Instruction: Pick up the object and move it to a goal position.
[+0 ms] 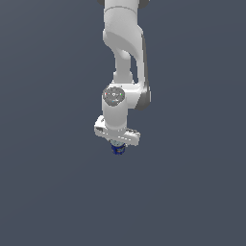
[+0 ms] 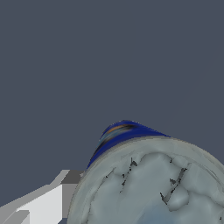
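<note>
A white Panda arm (image 1: 122, 62) reaches straight down over a plain dark grey-blue surface (image 1: 48, 192), its gripper (image 1: 117, 146) lowered onto a small can (image 1: 116, 149). In the exterior view only a sliver of dark blue label shows beneath the hand, so the can's axis cannot be judged there. The wrist view looks closely onto its silvery-grey, dimpled flat top (image 2: 153, 188), blue label curving away behind, one finger (image 2: 39, 205) just beside the rim. Whether the jaws clamp the can cannot be told.
</note>
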You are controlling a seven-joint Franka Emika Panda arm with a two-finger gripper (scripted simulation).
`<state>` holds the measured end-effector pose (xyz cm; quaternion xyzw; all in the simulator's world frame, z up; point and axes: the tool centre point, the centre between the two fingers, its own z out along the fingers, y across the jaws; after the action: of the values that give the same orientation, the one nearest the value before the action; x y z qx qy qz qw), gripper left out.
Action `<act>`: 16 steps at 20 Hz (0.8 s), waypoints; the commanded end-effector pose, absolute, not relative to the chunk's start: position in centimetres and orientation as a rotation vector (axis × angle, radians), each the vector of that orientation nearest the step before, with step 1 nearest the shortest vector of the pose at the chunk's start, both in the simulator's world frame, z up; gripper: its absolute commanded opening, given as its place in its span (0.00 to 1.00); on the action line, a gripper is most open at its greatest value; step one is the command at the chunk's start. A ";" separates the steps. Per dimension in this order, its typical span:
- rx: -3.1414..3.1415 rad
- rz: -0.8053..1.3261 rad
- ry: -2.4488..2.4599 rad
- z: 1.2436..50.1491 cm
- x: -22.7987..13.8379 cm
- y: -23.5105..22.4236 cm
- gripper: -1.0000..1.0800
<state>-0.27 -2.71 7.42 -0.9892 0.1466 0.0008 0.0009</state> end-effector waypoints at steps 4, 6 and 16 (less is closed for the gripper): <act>-3.106 0.001 0.470 7.5 -3.8 -7.0 0.00; -3.106 0.001 0.470 7.5 -5.0 -8.3 0.00; -3.106 0.000 0.470 7.5 -9.0 -13.1 0.00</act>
<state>-8.65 -12.50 7.42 -0.9887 0.1497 0.0014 0.0002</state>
